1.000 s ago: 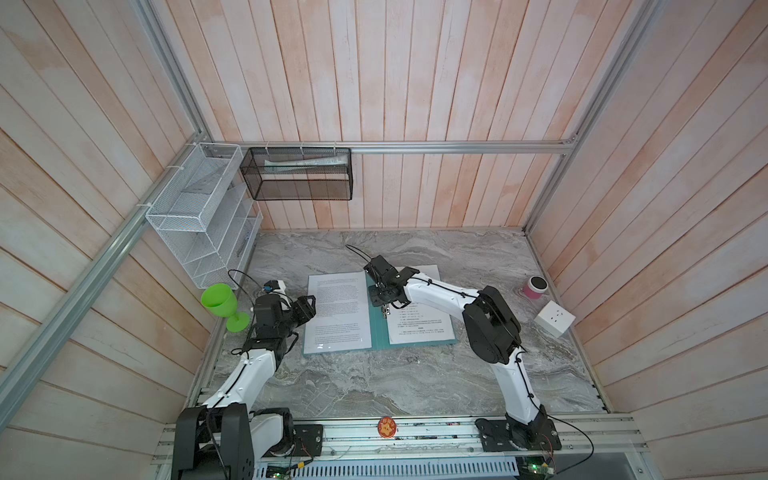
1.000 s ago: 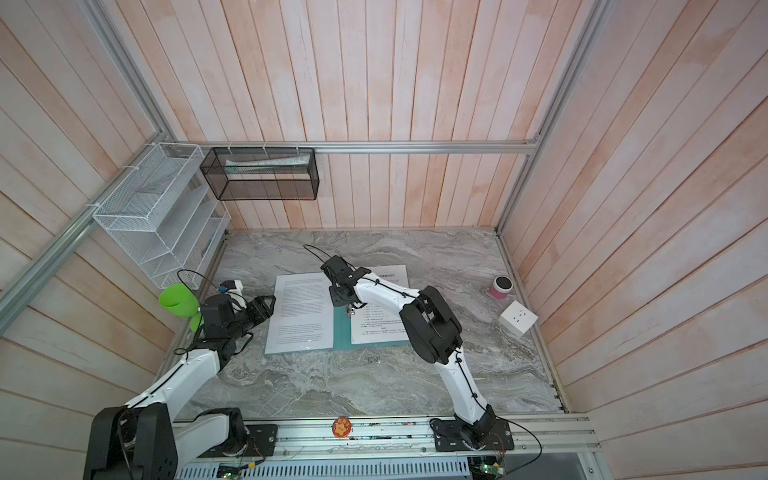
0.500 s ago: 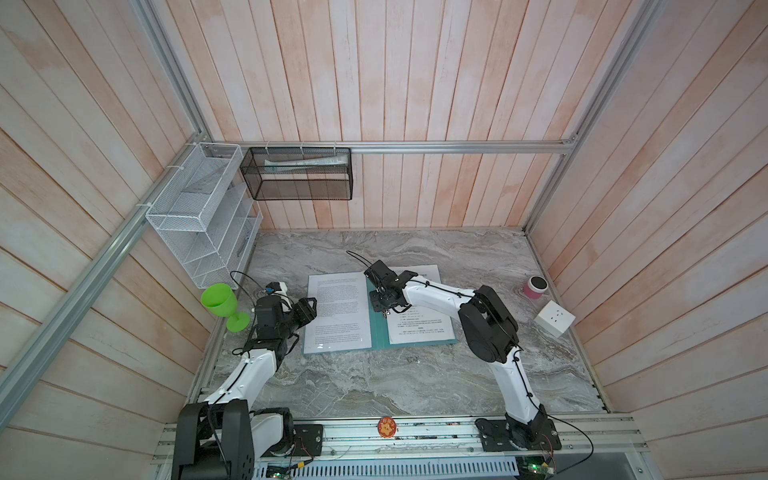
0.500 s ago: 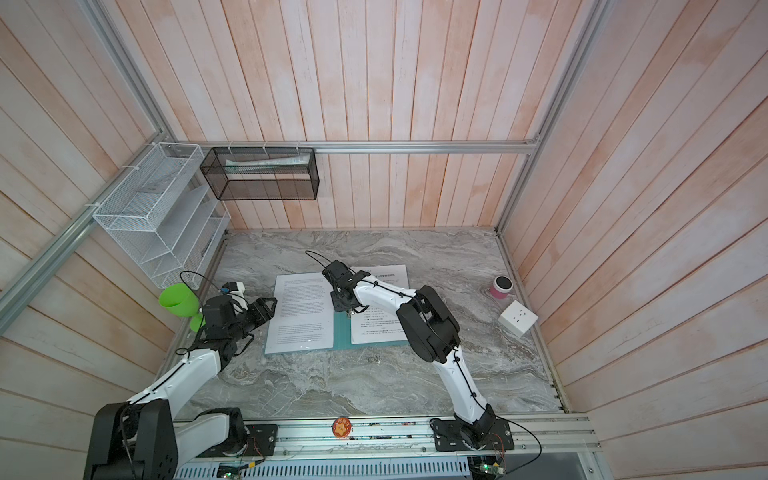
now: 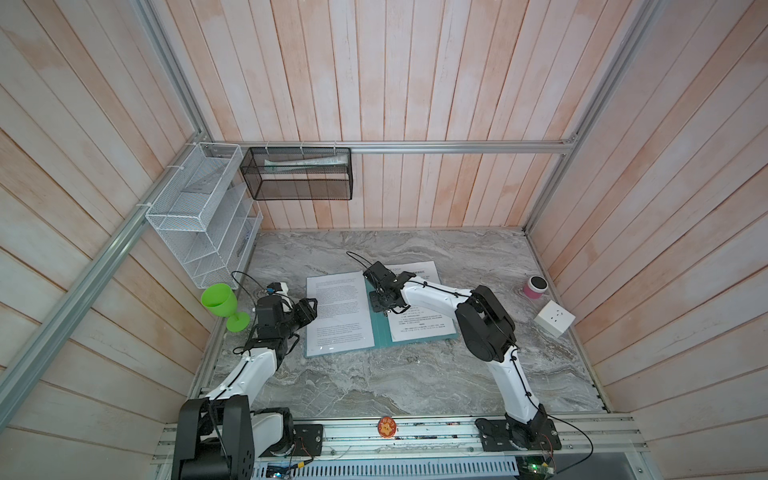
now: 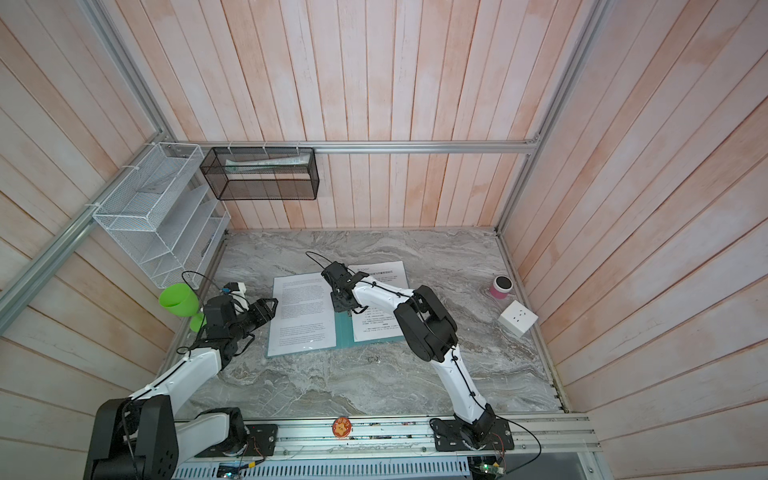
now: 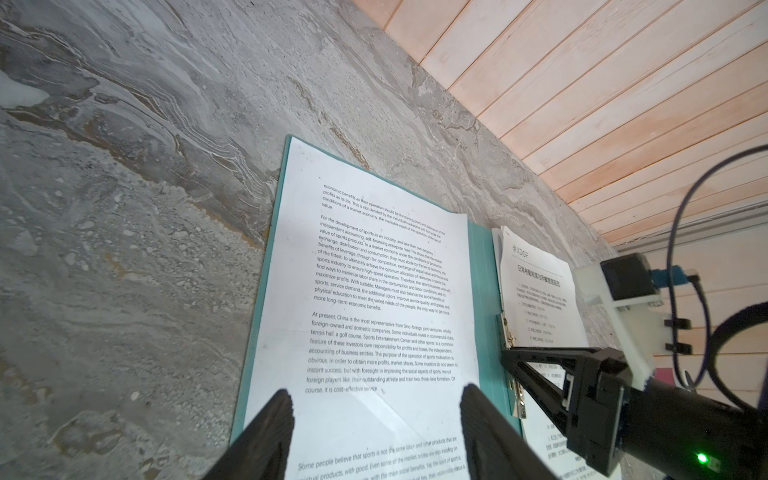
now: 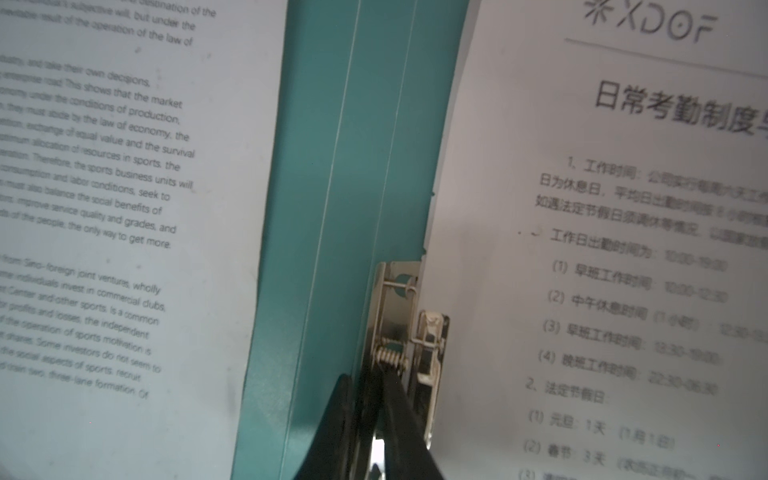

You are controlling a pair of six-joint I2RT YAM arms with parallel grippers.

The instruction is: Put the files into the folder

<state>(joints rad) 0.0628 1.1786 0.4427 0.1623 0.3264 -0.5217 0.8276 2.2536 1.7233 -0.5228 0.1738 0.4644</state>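
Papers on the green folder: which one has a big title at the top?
The right sheet on the folder: it has a logo and a bold Chinese title. The left sheet carries only plain English paragraphs.

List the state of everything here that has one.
folder, open flat
files, one sheet flat on each cover
left gripper, open, empty
right gripper, shut on clip
clip, pinched, at the spine
goblet, upright
pink cup, upright
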